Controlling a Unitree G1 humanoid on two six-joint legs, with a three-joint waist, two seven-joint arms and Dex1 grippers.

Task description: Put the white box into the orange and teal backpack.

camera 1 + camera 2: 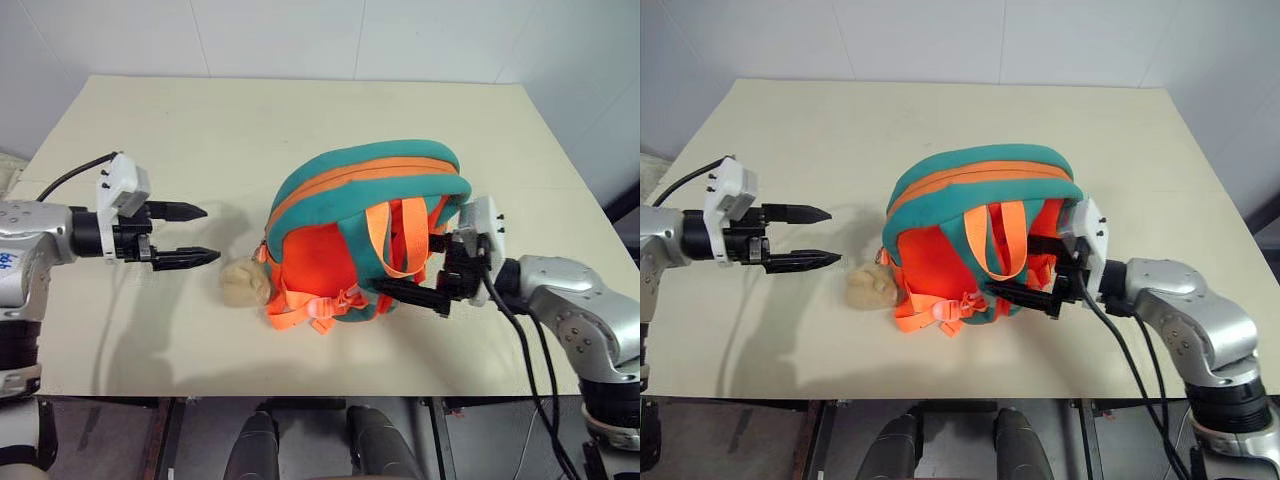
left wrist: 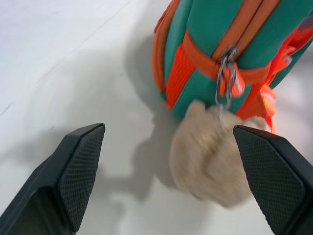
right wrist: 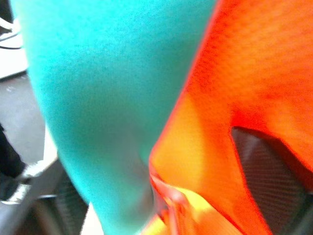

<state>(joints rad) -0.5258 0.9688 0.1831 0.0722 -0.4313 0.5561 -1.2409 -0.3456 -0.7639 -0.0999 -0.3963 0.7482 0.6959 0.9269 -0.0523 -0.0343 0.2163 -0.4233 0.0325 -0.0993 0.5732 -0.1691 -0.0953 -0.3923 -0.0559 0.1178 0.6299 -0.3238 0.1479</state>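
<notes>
The orange and teal backpack point(image 1: 330, 265) lies on the cream table point(image 1: 200, 120), teal top toward the wall, orange straps point(image 1: 400, 240) facing my right arm. A tan plush toy point(image 1: 245, 283) hangs off its zipper end. My left gripper point(image 1: 208, 234) is open and empty, a short way left of the plush toy point(image 2: 210, 156) and pointing at it. My right gripper point(image 1: 410, 265) is open against the backpack's strap side, with teal and orange fabric point(image 3: 98, 98) lying between its spread fingers point(image 3: 269, 176). The white box is out of view.
The table's front edge point(image 1: 300, 396) runs just below the backpack. A white wall stands behind the table. Black cables point(image 1: 530, 360) trail from my right wrist. Bare tabletop stretches behind and to the left of the backpack.
</notes>
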